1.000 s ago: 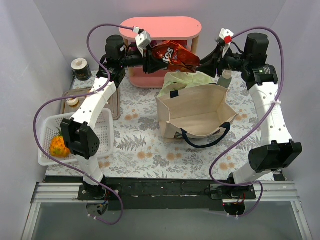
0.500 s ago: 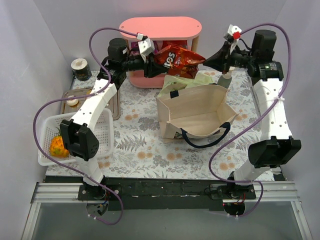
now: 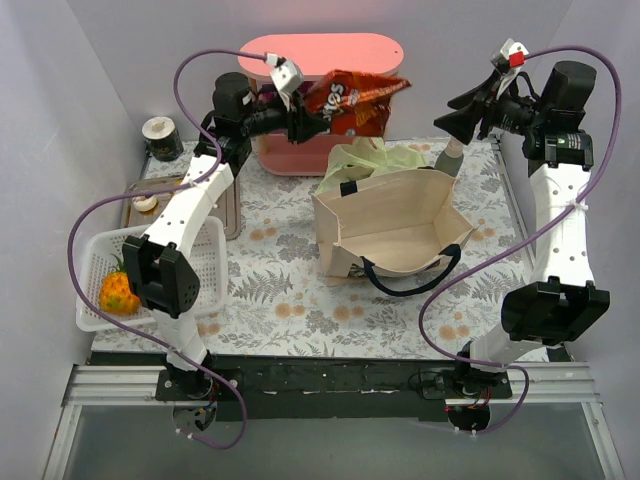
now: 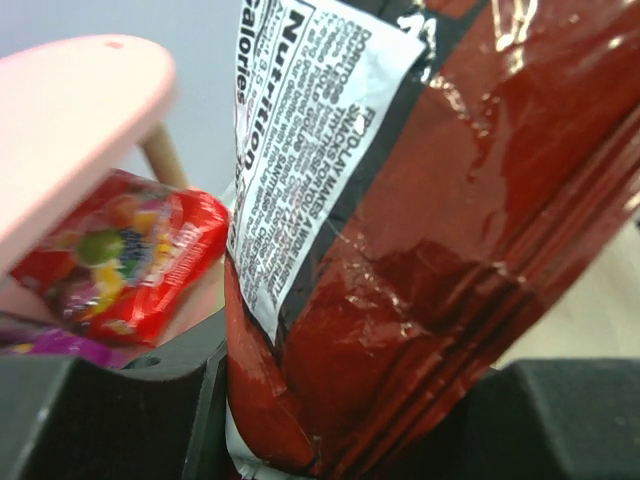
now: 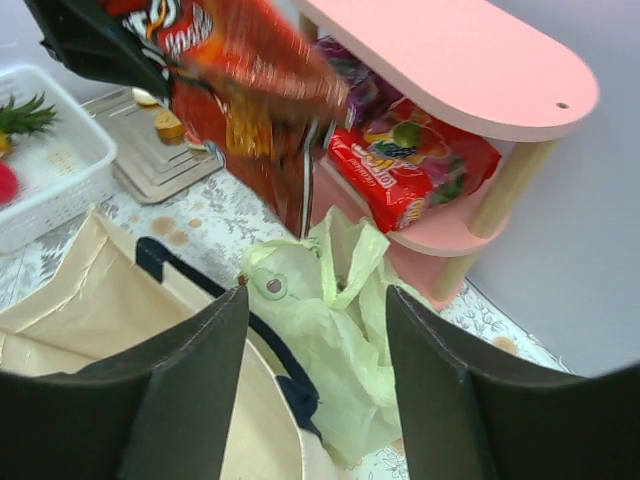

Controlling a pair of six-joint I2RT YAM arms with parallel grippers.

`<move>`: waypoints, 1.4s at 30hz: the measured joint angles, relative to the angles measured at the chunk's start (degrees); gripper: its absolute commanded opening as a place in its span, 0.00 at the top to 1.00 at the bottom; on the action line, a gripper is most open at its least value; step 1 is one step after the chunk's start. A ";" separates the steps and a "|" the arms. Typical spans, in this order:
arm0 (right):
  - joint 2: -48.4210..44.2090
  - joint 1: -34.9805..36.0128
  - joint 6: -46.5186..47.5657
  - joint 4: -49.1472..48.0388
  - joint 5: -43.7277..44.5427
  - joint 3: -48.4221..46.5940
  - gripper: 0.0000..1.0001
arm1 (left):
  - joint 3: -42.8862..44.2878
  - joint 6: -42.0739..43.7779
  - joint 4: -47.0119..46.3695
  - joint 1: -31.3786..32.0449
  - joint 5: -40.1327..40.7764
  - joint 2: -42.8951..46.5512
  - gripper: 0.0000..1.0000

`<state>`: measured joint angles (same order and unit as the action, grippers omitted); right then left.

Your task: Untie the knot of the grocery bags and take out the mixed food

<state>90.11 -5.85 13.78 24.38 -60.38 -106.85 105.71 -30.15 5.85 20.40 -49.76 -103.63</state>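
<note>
Handover is complete: the right gripper [image 3: 458, 113] has released and drawn back toward the far right corner of the table [image 3: 300, 290], jaws apart and empty. Only the left gripper [image 3: 300, 121] pinches the red Doritos packet [image 3: 352, 100], aloft beside the pink shelf [image 3: 320, 50] at the far edge, likely bound for it.

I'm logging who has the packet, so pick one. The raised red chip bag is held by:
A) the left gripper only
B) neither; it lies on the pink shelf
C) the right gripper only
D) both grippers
A: the left gripper has its jaws closed on the red chip bag, while the right gripper stands open and apart from it.
</note>
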 measured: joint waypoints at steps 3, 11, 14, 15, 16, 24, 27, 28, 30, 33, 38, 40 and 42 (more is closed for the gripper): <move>-0.35 -0.50 -4.17 -3.96 2.40 0.83 0.13 | 4.81 -8.57 -3.61 -2.32 1.33 -2.91 1.00; -4.90 -0.42 -8.17 -6.93 3.63 4.92 0.13 | 22.49 -27.82 -12.63 -8.22 1.46 -15.98 1.00; -6.21 -0.39 -8.24 -6.49 4.46 5.51 0.13 | 31.82 -30.99 -13.73 -9.68 0.42 -23.39 1.00; -6.49 -0.39 -8.15 -6.32 5.01 5.51 0.13 | 33.18 -31.74 -14.84 -10.08 -0.09 -25.20 1.00; -6.71 -0.39 -7.96 -6.03 5.27 5.51 0.13 | 33.51 -32.26 -15.45 -10.29 -0.37 -26.27 1.00; -7.26 0.35 -4.83 0.35 8.98 5.51 0.12 | 37.57 -35.47 -21.44 -10.73 -1.92 -34.38 0.91; -7.26 0.52 -3.89 2.32 10.05 5.49 0.12 | 37.75 -35.39 -22.67 -10.45 -1.22 -34.60 0.87; -7.26 0.59 -3.65 2.82 10.40 5.49 0.12 | 38.12 -35.26 -22.80 -10.40 -0.83 -34.71 0.85; -7.26 0.68 -3.08 3.39 10.95 5.49 0.12 | 39.32 -34.95 -23.04 -10.36 0.11 -34.97 0.81; -7.23 0.96 -2.75 4.35 11.41 5.27 0.12 | 40.57 -34.14 -24.30 -10.36 2.47 -34.97 0.82; -6.32 2.12 -1.42 6.12 12.94 3.34 0.11 | 41.27 -31.61 -26.93 -11.19 7.54 -34.99 0.86; -5.70 2.95 -0.61 6.88 13.90 2.12 0.10 | 41.27 -30.88 -27.85 -11.43 8.48 -35.21 0.87; -5.27 4.02 0.52 8.15 15.13 1.03 0.10 | 41.35 -30.62 -28.89 -11.72 8.85 -35.67 0.87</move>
<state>84.84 -1.83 14.31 32.53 -45.25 -105.82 147.06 -60.77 -23.05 8.69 -40.91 -139.31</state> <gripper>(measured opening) 0.895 0.348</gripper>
